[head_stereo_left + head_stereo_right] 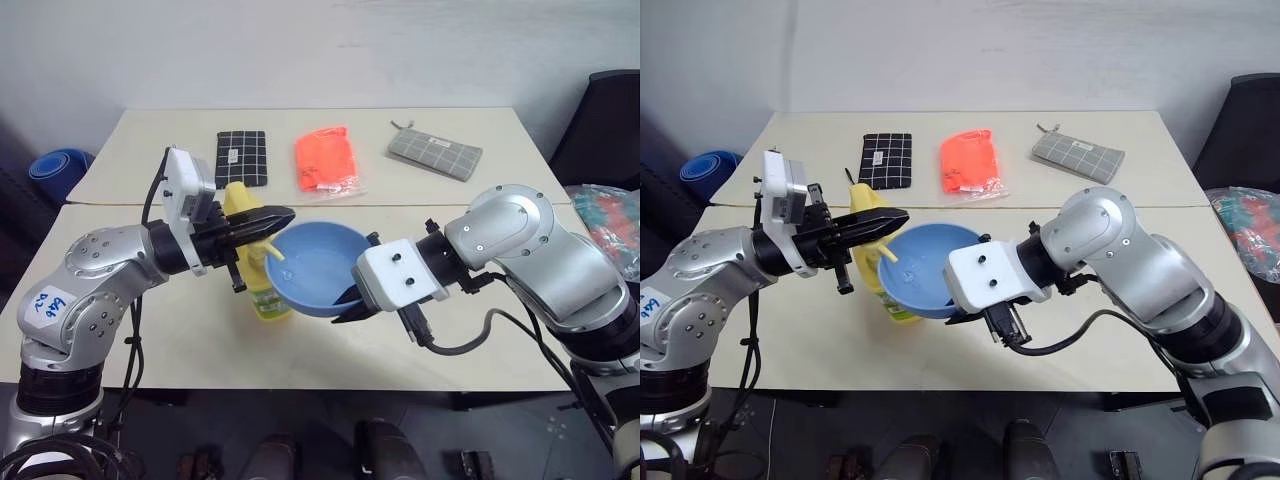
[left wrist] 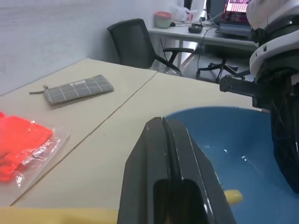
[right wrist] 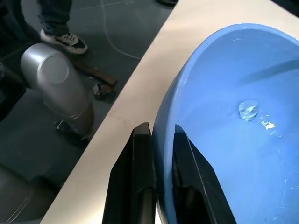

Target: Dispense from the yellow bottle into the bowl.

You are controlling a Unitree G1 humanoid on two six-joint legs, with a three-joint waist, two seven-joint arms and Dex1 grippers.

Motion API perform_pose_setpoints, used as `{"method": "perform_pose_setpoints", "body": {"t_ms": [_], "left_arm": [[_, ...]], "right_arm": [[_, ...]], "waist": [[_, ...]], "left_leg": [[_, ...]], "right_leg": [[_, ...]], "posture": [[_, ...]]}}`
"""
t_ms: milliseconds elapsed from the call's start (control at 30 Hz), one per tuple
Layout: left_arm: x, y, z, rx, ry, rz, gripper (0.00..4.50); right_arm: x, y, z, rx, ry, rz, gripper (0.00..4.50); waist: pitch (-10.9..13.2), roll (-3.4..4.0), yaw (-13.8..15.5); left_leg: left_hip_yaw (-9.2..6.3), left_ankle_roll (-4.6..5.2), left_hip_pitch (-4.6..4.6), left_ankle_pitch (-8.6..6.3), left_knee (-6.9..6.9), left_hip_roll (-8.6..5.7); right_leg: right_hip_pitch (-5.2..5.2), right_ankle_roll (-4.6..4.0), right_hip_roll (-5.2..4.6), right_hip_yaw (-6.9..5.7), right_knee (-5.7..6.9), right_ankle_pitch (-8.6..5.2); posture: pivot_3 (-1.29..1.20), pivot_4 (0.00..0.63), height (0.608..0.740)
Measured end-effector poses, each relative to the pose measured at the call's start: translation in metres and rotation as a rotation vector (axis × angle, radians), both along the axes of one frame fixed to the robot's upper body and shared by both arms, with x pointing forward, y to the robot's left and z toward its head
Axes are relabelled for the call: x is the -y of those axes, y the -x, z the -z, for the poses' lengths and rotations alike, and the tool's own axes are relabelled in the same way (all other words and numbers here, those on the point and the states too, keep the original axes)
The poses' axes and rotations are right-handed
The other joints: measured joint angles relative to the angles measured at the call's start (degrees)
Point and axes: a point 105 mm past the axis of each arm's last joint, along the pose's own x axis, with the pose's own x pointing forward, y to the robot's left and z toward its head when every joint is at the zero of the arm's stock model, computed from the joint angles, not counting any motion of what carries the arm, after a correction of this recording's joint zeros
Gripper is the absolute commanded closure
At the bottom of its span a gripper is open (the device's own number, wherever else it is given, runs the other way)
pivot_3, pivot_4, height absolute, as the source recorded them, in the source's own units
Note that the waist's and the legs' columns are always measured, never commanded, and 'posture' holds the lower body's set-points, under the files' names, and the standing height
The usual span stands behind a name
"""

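The yellow bottle (image 1: 264,296) stands upright on the table, left of the middle. My left gripper (image 1: 284,215) is shut with nothing between its fingers and lies level across the bottle's pump top. The pump's nozzle (image 1: 272,252) reaches over the rim of the light-blue bowl (image 1: 315,265). My right gripper (image 3: 161,129) is shut on the bowl's rim, one finger inside and one outside. It holds the bowl tilted toward the bottle. A small clear drop (image 3: 247,109) lies on the bowl's inner wall.
At the back of the table lie a black grid-patterned pouch (image 1: 242,158), an orange packet (image 1: 326,160) and a grey checked case (image 1: 434,152). A blue roll (image 1: 58,170) sits beyond the table's left edge, and a black chair (image 1: 600,130) stands at the right.
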Motion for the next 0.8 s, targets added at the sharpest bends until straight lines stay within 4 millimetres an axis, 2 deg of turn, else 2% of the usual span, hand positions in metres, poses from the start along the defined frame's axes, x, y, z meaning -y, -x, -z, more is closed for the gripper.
{"method": "perform_pose_setpoints", "body": {"t_ms": [67, 167, 233, 367, 467, 500, 600, 700, 800], "left_arm": [[-0.001, -0.001, -0.003, -0.012, 0.038, 0.01, 4.48], [-0.01, -0.003, -0.009, -0.023, 0.074, 0.02, 4.48], [-0.023, -0.002, -0.016, -0.012, 0.102, 0.016, 4.48], [-0.048, 0.01, -0.043, 0.104, 0.138, 0.025, 4.48], [-0.075, 0.017, -0.046, 0.11, 0.106, -0.033, 4.48], [-0.086, 0.018, -0.041, 0.092, 0.099, -0.066, 4.48], [-0.118, 0.025, -0.009, 0.028, 0.039, -0.166, 4.48], [-0.132, 0.036, 0.025, -0.046, -0.028, -0.219, 4.48], [-0.144, 0.047, 0.052, -0.095, -0.075, -0.278, 3.93]], "right_arm": [[0.003, -0.008, 0.004, -0.001, -0.015, 0.033, 4.5], [0.021, -0.024, 0.016, -0.01, -0.029, 0.098, 4.5], [0.042, -0.038, 0.026, -0.019, -0.023, 0.168, 4.5], [0.075, -0.058, 0.043, -0.056, -0.056, 0.273, 4.5], [0.097, -0.066, 0.06, -0.083, -0.07, 0.319, 4.5], [0.105, -0.068, 0.069, -0.092, -0.059, 0.332, 4.5], [0.122, -0.072, 0.1, -0.144, -0.062, 0.37, 4.5], [0.128, -0.08, 0.118, -0.128, -0.085, 0.375, 4.5], [0.138, -0.087, 0.132, -0.097, -0.077, 0.39, 4.5]], "waist": [[0.0, -0.06, 0.0], [0.1, -0.12, 0.0], [0.2, -0.26, 0.0], [0.3, -0.36, -0.1], [0.3, -0.34, -0.6], [0.3, -0.33, -0.8], [0.4, -0.28, -1.4], [0.5, -0.24, -1.6], [0.5, -0.21, -1.5]], "left_leg": [[-0.01, 0.0, 0.0, 0.0, 0.0, 0.01], [-0.01, 0.01, -0.1, 0.0, -0.01, 0.0], [-0.01, 0.02, -0.46, 0.01, 0.01, -0.01], [-0.02, 0.01, -0.57, 0.0, -0.09, 0.01], [-0.03, 0.01, -0.49, -0.01, -0.14, -0.01], [-0.02, 0.02, -0.48, -0.01, -0.14, -0.01], [-0.02, 0.01, -0.44, 0.0, -0.1, 0.0], [0.01, -0.01, -0.39, 0.01, -0.08, 0.03], [0.01, -0.01, -0.41, 0.0, -0.11, 0.04]], "right_leg": [[0.02, 0.0, 0.0, -0.03, -0.02, 0.0], [-0.02, 0.0, 0.0, -0.05, -0.1, 0.0], [-0.41, 0.0, 0.0, -0.06, -0.09, 0.0], [-0.51, 0.0, 0.01, -0.16, -0.12, 0.0], [-0.49, 0.0, 0.05, -0.04, -0.17, 0.0], [-0.49, 0.0, 0.06, -0.03, -0.24, 0.0], [-0.46, -0.03, 0.07, -0.01, -0.22, 0.02], [-0.46, -0.07, 0.1, 0.07, -0.13, 0.04], [-0.47, -0.07, 0.1, 0.07, -0.19, 0.04]], "posture": [[0.0, 0.15, 0.74], [0.0, 0.15, 0.74], [0.0, 0.15, 0.74], [0.0, 0.15, 0.74], [0.0, 0.15, 0.74], [0.0, 0.15, 0.74], [0.0, 0.15, 0.74], [0.0, 0.15, 0.74], [0.0, 0.15, 0.74]]}}
